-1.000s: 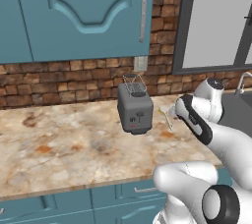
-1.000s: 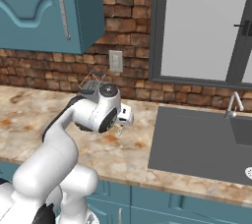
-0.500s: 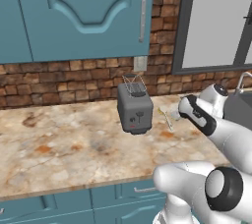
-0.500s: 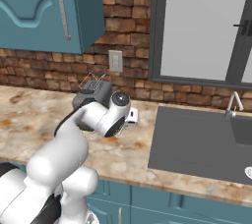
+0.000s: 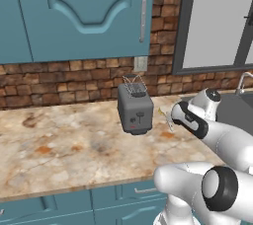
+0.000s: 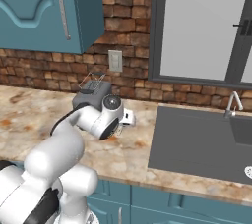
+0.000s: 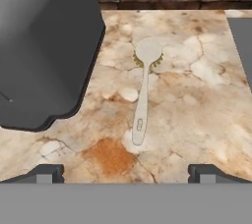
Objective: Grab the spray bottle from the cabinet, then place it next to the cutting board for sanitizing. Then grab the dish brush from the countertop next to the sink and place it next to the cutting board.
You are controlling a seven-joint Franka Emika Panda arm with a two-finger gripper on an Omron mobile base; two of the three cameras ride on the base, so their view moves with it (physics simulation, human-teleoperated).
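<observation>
Jaws spread wide and holding nothing, with the two dark fingertips set far apart at the bottom of the hand view and bare table between them. Gripper poised above the dish brush, not touching it. Brush lying flat on the beige marbled stone, pale handle pointing toward the hand camera, round head with yellowish-green bristles at the far end, toward the brick wall. Just beside the brush, on its left in the hand view, the dark grey toaster, close but apart from it; on the right edge of that view, a sliver of the dark sink. From the left base view: arm rising from the lower right, elbow bent, forearm reaching forward and leftward with the wrist angled down over the stone just to the right of the toaster, and a bit of the brush peeping out beside the wrist. From the right base view: arm curving up from the lower left, wrist joint hanging in front of the toaster and between it and the sink, hand tipped downward toward the table. Chrome faucet at the back of the basin, teal arched-panel cupboard above, and a pale wall outlet on the brick.
</observation>
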